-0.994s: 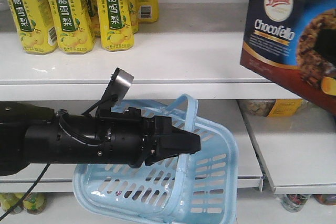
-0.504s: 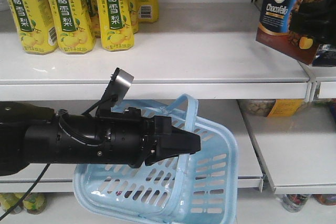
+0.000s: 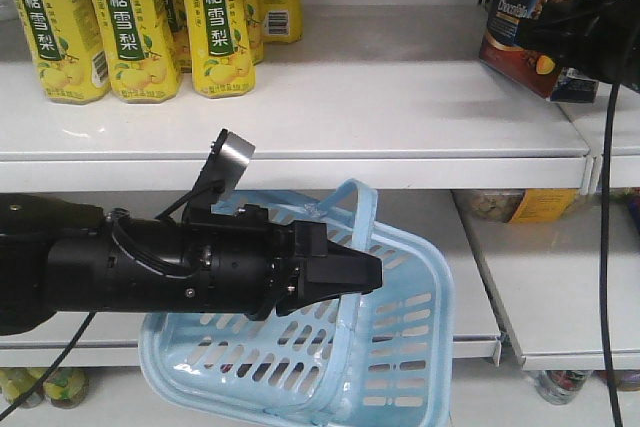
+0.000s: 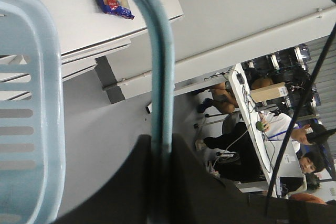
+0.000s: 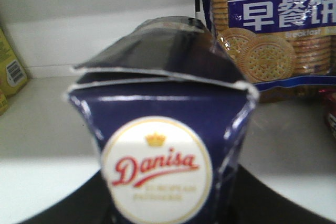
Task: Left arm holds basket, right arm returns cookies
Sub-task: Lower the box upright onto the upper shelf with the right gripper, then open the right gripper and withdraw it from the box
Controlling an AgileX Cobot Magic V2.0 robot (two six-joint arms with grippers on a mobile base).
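Clamping the basket [image 3: 300, 367] by a hoop handle with the left gripper [image 3: 345, 272] to keep it hanging clear, while gripping the cookies [image 3: 530, 22] in the right gripper [image 3: 590, 22], tilting them over the upper shelf [image 3: 400, 107] for setting down.

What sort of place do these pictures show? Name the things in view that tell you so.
Most likely a mock shop set up in a lab: white shelves hold yellow drink bottles, a light blue shopping basket hangs below, and the left wrist view shows people at desks.
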